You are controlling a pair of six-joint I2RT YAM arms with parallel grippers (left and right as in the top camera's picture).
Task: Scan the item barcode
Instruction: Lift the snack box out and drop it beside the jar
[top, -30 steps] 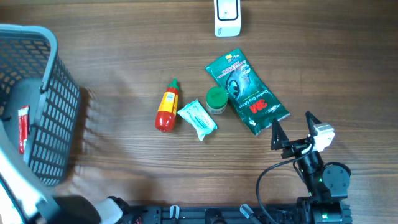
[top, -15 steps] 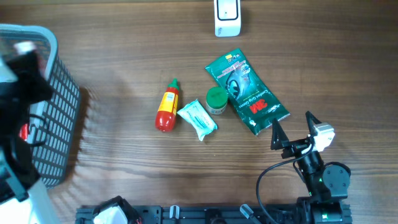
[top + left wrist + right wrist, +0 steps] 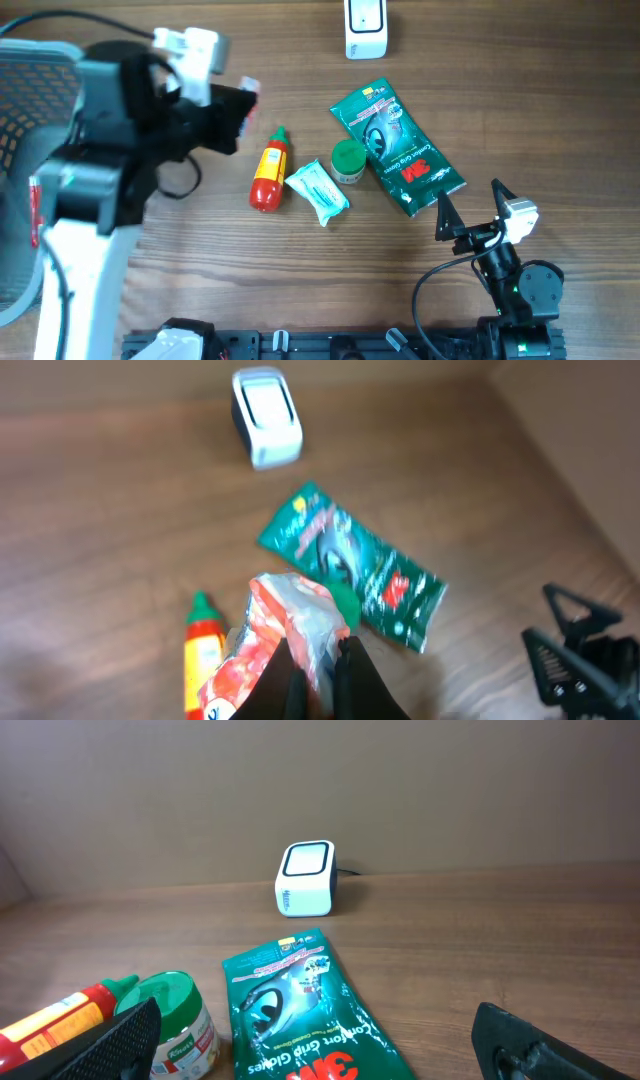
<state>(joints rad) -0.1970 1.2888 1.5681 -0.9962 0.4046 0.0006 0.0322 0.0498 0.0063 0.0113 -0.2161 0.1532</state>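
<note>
Above table [image 3: 200, 260] near bottle [image 3: 268, 172], left claw [image 3: 315, 660] clenched on packet [image 3: 280, 628]; right claw [image 3: 469, 192] splayed at front edge

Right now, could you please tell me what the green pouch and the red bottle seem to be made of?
The green pouch looks like thin glossy plastic film, with sheen and wrinkles. The red bottle is probably smooth plastic, with a yellow label and green cap.

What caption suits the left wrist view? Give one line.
Left gripper holds a red-and-white packet, white scanner and green glove pack beyond.
</note>
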